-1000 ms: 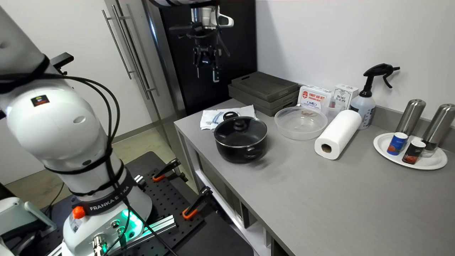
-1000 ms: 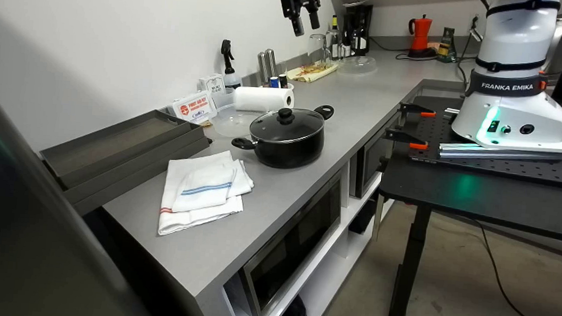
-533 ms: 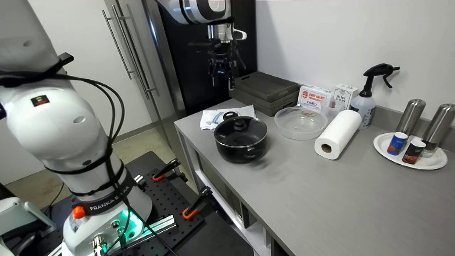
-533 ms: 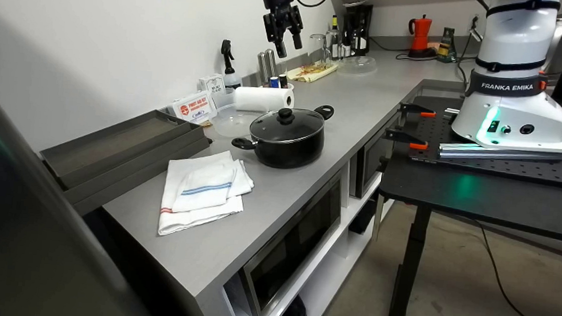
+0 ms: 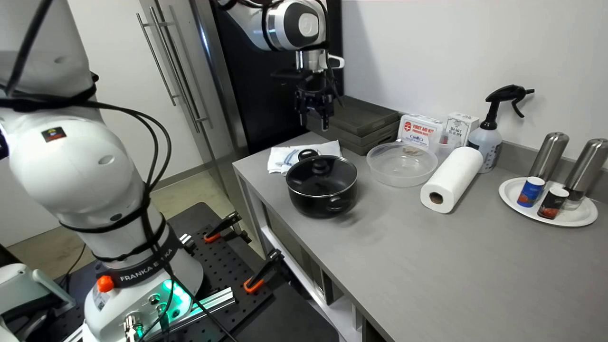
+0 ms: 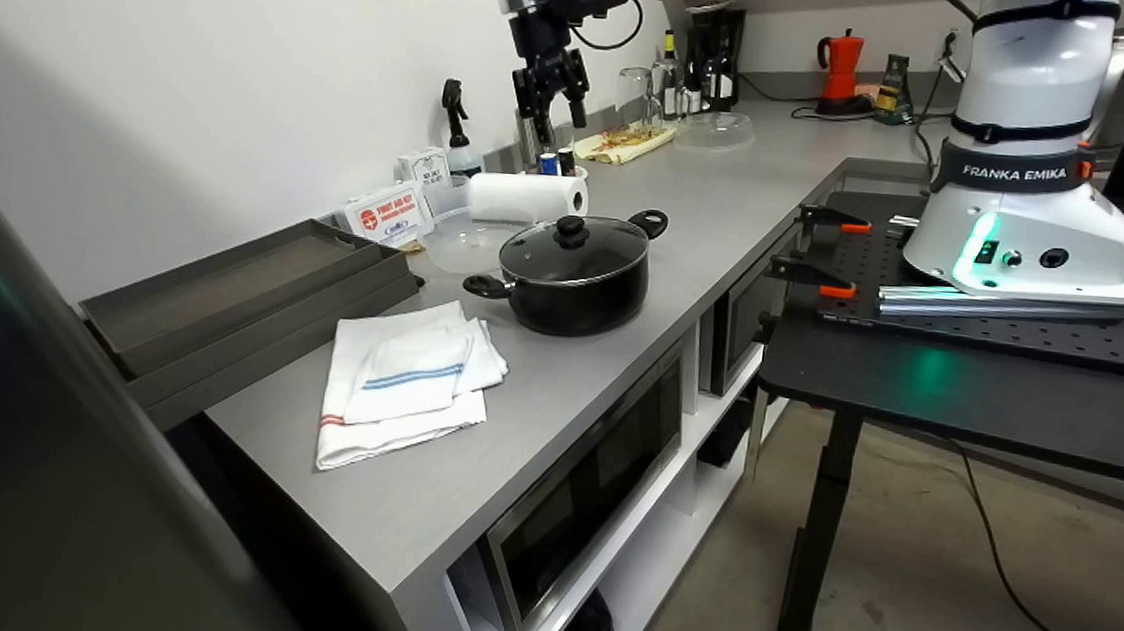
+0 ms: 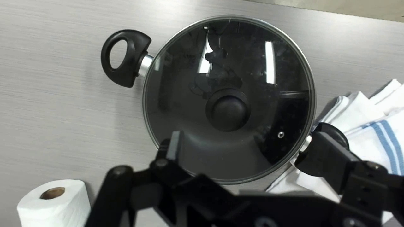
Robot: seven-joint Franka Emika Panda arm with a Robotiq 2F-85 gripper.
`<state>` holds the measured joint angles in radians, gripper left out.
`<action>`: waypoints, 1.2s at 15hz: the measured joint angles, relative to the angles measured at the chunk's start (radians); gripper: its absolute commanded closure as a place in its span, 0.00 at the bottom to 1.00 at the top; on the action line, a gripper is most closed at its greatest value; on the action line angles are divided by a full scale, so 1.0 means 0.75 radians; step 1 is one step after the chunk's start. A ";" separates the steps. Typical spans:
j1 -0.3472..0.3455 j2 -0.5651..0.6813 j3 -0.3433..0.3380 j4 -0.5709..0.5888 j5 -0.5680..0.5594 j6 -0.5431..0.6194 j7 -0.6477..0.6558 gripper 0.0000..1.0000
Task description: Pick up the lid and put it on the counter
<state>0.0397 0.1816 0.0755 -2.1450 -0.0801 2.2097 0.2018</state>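
From the white wall [image 5: 451, 52] out to a straight front edge spreads the matte grey counter [image 5: 427, 266], with one end edge in sight. Off that front edge a black table [image 6: 1017, 396] bears the white arm [image 5: 97, 185], which reaches toward the end of the counter. At the back corner of the end edge sits a stack of dark grey trays [image 6: 243, 295]. Folded white cloths [image 6: 410, 399], striped blue and red, lie between the end edge and the black pot [image 6: 578, 309], which stands upright near the front edge with a handle on either side. Level on the pot's mouth is the lid [image 6: 576, 259], clear with a metal rim. Toward the back edge is a shallow clear dish [image 5: 401, 179], and just beside it a white paper roll [image 5: 453, 178] on its side. Farther along the back edge comes a white plate [image 5: 510, 192]. Above the counter, clear of the lid, hangs the black gripper [image 5: 314, 126], pointing down; its fingers [image 7: 173, 148] are spread, a released grip, and the wrist view shows the lid in the gap between them. A spray bottle [image 5: 486, 143] stands upright at the back edge, as do a first aid box [image 5: 420, 130] and, just beside it, a sea salt box [image 5: 461, 128]. On the plate are a blue canister [image 5: 531, 192] and a black canister [image 5: 552, 203], two steel mills [image 5: 588, 164] rising just behind. Smallest is the lid's round black knob [image 7: 228, 112], at its centre.
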 measured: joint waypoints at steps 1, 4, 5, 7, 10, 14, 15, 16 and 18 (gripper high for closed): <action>0.000 0.022 -0.005 0.010 0.000 0.014 0.000 0.00; 0.000 0.084 -0.016 0.040 0.001 0.051 0.000 0.00; 0.000 0.103 -0.020 0.049 0.001 0.063 0.000 0.00; 0.000 0.139 -0.028 0.064 0.001 0.091 0.000 0.00; 0.000 0.193 -0.042 0.086 0.001 0.136 0.000 0.00; 0.000 0.259 -0.060 0.110 0.007 0.187 0.000 0.00; 0.000 0.274 -0.062 0.115 0.010 0.196 0.000 0.00; -0.001 0.288 -0.063 0.119 0.014 0.202 -0.001 0.00; -0.001 0.310 -0.064 0.121 0.024 0.216 -0.001 0.00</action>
<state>0.0392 0.4140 0.0279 -2.0542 -0.0623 2.3715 0.2007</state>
